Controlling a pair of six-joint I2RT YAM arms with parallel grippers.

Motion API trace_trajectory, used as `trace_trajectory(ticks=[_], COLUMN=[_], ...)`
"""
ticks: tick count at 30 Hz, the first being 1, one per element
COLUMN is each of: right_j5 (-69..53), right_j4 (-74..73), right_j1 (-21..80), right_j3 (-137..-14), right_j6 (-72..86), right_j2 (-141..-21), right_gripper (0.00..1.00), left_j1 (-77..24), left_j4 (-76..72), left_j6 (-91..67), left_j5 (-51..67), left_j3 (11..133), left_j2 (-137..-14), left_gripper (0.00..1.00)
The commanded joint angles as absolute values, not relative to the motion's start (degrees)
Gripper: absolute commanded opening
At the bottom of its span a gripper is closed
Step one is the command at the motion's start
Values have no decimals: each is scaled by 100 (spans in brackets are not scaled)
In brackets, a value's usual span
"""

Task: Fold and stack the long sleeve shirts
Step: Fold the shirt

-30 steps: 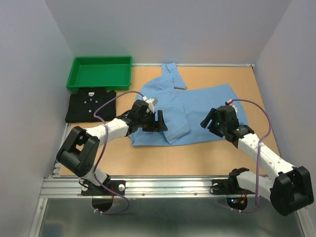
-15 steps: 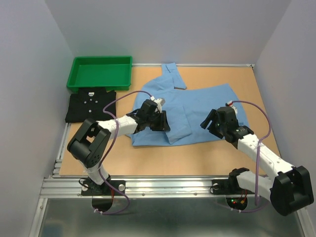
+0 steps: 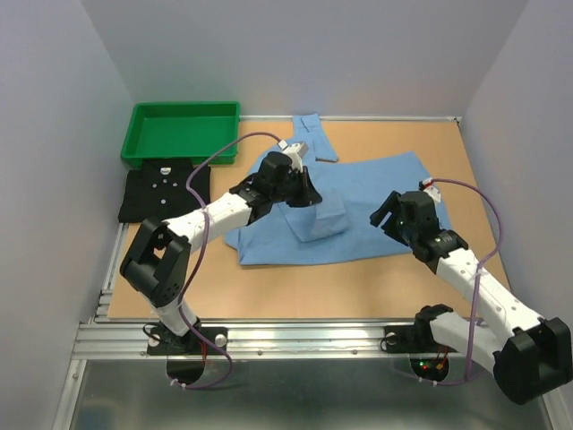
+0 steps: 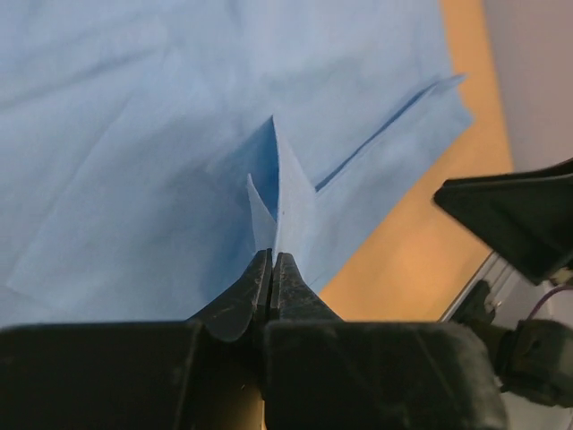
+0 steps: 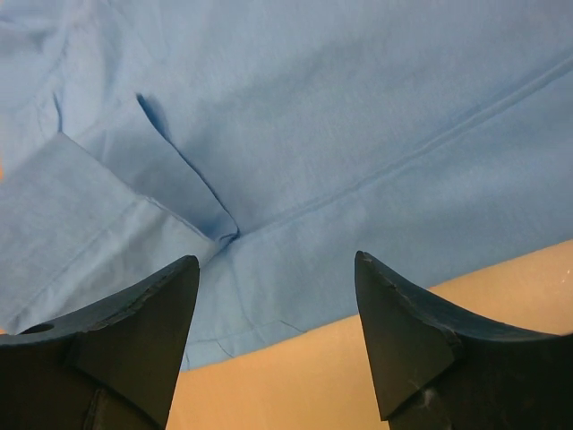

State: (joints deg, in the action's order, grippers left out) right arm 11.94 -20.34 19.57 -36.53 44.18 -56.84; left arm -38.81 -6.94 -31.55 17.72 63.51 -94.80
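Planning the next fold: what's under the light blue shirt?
The wooden table and a folded black shirt show around the light blue shirt; beneath it is covered. The left gripper pinches up a fold.

**Green tray in the far left corner of a tan board**

A green plastic tray (image 3: 183, 107) sat in the far left corner of the table, open side up, with its long side running along the back wall (image 3: 304, 54). The table top was a flat tan board (image 3: 295, 291). It also showed as an orange-tan strip in the left wrist view (image 4: 403, 260) and along the bottom of the right wrist view (image 5: 295, 376). A pale strip (image 3: 385, 117) edged the board at the back. Plain light walls closed it in on the left (image 3: 54, 134) and the right (image 3: 528, 134). A ribbed aluminium rail (image 3: 295, 339) ran across the near edge, and a dull metal sheet (image 3: 295, 399) lay below the rail.
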Motion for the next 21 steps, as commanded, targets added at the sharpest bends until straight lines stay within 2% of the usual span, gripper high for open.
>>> trace_trajectory(ticks=[1, 7, 10, 15, 21], right_j5=[2047, 2574, 2724, 3039, 3568], right_j4=[-1819, -1828, -1828, -1837, -1837], right_j1=[1951, 1951, 1951, 1951, 1951], right_j3=[-4419, -4930, -5027, -4958, -4755], right_j6=[4482, 4342, 4342, 4316, 4280], right_j2=[-5353, -5247, -5098, -4634, -4079], right_gripper=[76, 79, 79, 79, 81], left_j1=[-3981, -4341, -4351, -4464, -5043], left_j4=[-949, -1142, -1143, -1020, -984], left_j6=[-3243, -3182, -3226, -3278, -3682], left_j5=[1312, 712, 47, -649, -1107], left_j3=[7250, 8217, 8691, 9613, 10010], left_j2=[-9061, -9571, -9799, -10220, -10730], left_gripper=[0, 0, 0, 0, 0])
